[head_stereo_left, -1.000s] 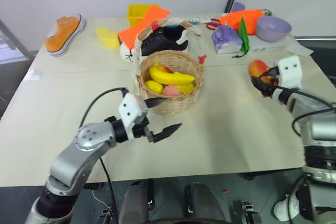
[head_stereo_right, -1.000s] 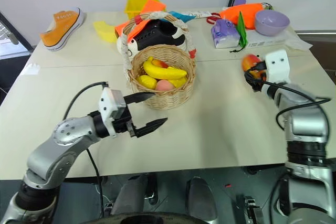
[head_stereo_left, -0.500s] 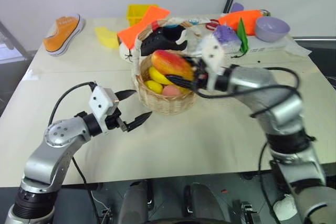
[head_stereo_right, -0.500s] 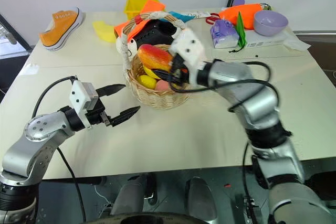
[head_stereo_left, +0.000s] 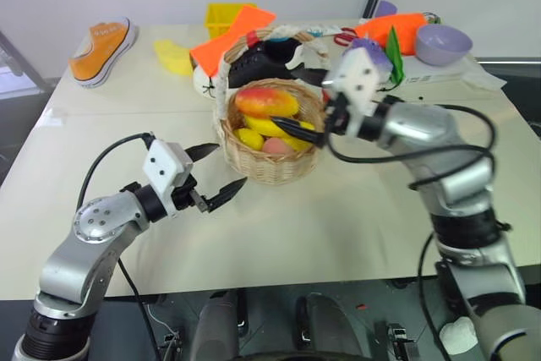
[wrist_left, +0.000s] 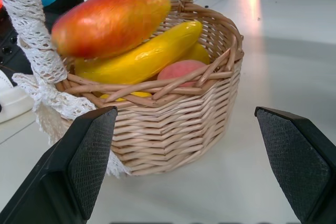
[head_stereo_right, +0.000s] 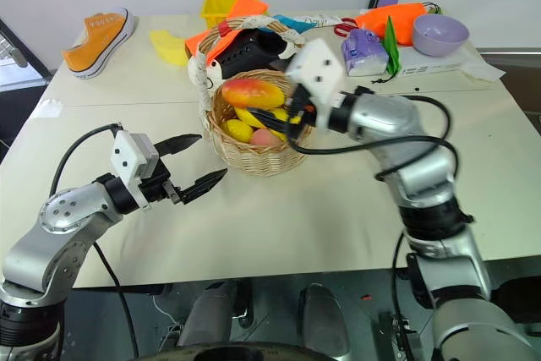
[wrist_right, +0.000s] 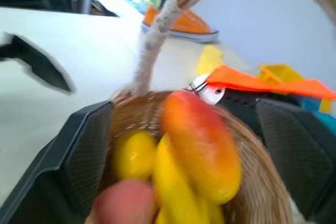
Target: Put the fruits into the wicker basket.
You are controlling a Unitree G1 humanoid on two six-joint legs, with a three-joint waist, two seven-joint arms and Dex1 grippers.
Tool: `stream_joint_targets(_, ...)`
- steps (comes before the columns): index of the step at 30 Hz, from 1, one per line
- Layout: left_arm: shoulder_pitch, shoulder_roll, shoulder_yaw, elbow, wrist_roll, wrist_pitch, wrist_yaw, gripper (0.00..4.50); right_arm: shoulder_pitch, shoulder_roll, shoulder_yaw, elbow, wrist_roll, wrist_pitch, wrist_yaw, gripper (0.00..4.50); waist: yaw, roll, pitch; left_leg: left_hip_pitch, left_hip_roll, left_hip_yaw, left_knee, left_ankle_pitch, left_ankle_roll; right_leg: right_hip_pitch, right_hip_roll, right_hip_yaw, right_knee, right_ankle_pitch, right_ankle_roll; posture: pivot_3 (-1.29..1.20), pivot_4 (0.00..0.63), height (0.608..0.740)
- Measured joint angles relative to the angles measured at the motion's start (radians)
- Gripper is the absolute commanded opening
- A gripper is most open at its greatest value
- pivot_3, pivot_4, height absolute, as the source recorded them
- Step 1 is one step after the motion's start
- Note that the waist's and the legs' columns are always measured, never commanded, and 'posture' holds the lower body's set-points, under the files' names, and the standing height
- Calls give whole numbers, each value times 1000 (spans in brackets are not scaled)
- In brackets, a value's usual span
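— Both pairs of jaws stand apart, don't they? The right gripper (head_stereo_left: 297, 127) has its black fingers spread over the wicker basket (head_stereo_left: 272, 162), clamped on nothing, and the left gripper (head_stereo_left: 221, 173) is open too, empty, just off the basket's near-left wall.

— Agreed. So where does the mango (head_stereo_left: 267, 101) lie from the right jaws?

— Straight ahead of them, a little beyond the fingertips and between the two fingers in the right wrist view, resting on top of the banana (head_stereo_left: 279, 128). No pad touches it, as far as I can see.

— Its long axis?

— Roughly level, running across the basket from handle side to handle side, and close to in line with the way the right gripper points. The smaller pink piece (wrist_left: 181, 70) and a yellow piece (head_stereo_left: 248, 138) sit lower, under it.

— Which arm is nearer?

— The right, clearly; it hangs over the rim. The left jaws face the wicker wall from outside, near but apart.

— And against half a second back?

— Then the right fingers were closed around the mango, carrying it above the basket. Now they've spread and the mango lies on the pile. The left gripper has barely shifted.

— So I'd judge the right gripper will soon close again.
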Motion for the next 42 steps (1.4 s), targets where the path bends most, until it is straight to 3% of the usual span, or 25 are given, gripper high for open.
stream_joint_targets(4, -22, -41, 0, -6, -24, 4, 13, 4500, 17, -24, -83, 67, -17, 39, -72, 4474, -4, 0, 0, 1, 0, 0, 0, 2, 0, 0, 0, 1, 2, 0, 0, 0, 150, 733)
stream_joint_targets(8, -97, -99, 10, -17, -72, 9, 55, 4500, -4, 82, -44, 172, -76, 17, -160, 4474, -6, 0, 0, 1, 0, 0, -1, 3, -1, -2, 1, 1, 4, 0, 0, 0, 150, 733)
stream_joint_targets(9, -112, -108, 9, -18, -82, 11, 65, 4500, -18, 108, -35, 208, -88, 2, -179, 4237, -4, 0, 0, 1, 0, 0, -1, 3, -2, -3, 1, 1, 5, 0, 0, 0, 150, 733)
stream_joint_targets(11, -126, -113, 9, -20, -87, 17, 77, 4500, -47, 149, -26, 284, -110, -26, -210, 3609, -2, 0, 0, 1, -1, 1, 0, 6, -6, -3, 2, 1, 5, 0, 0, 0, 150, 733)
stream_joint_targets(18, -112, -106, 8, -33, -87, 36, 80, 4500, -63, 177, -50, 363, -113, -50, -237, 54, 1, 0, 0, 0, -1, 0, 0, 6, -6, -2, 1, 1, 5, 0, 0, 0, 150, 733)
stream_joint_targets(23, -108, -106, 5, -40, -87, 36, 81, 4500, -49, 147, -110, 332, -95, -39, -249, 51, 3, 0, 0, 0, -1, 0, 0, 6, -6, -3, 1, 1, 5, 0, 0, 0, 150, 733)
stream_joint_targets(29, -107, -106, -35, -34, -82, 33, 67, 4500, 45, -51, -354, 330, -91, -71, -286, 51, 26, 0, 0, 0, -1, 1, 0, 4, -2, -2, 1, 1, 4, 0, 0, 0, 150, 733)
stream_joint_targets(33, -135, -114, -79, 7, -74, 27, 37, 4500, 129, -153, -451, 464, -174, -159, -363, 51, 22, 0, 0, 0, -3, 1, 0, 4, -2, -2, 1, 1, 4, 0, 0, 0, 150, 733)
stream_joint_targets(38, -183, -131, -117, 57, -57, 5, 11, 4500, 145, -153, -493, 641, -211, -263, -435, 51, 1, 2, 0, 1, -2, 2, -1, 7, -6, -2, 2, 2, 5, 0, 1, 0, 150, 733)
stream_joint_targets(39, -192, -136, -121, 65, -54, 3, 9, 4500, 145, -153, -494, 663, -216, -285, -445, 1107, -1, 2, 0, 1, -2, 2, -1, 7, -7, -2, 3, 2, 5, 0, 1, 0, 150, 733)
stream_joint_targets(40, -195, -139, -122, 65, -51, 2, 8, 4500, 145, -153, -494, 676, -221, -298, -450, 1400, -3, 2, 0, 1, -2, 2, -1, 7, -7, -2, 3, 2, 5, 0, 1, 0, 150, 733)
stream_joint_targets(42, -194, -140, -122, 66, -47, 1, 6, 4500, 145, -153, -494, 679, -225, -313, -465, 2439, -2, 2, 0, 1, -2, 2, -1, 8, -7, -2, 3, 2, 5, 0, 1, 0, 150, 733)
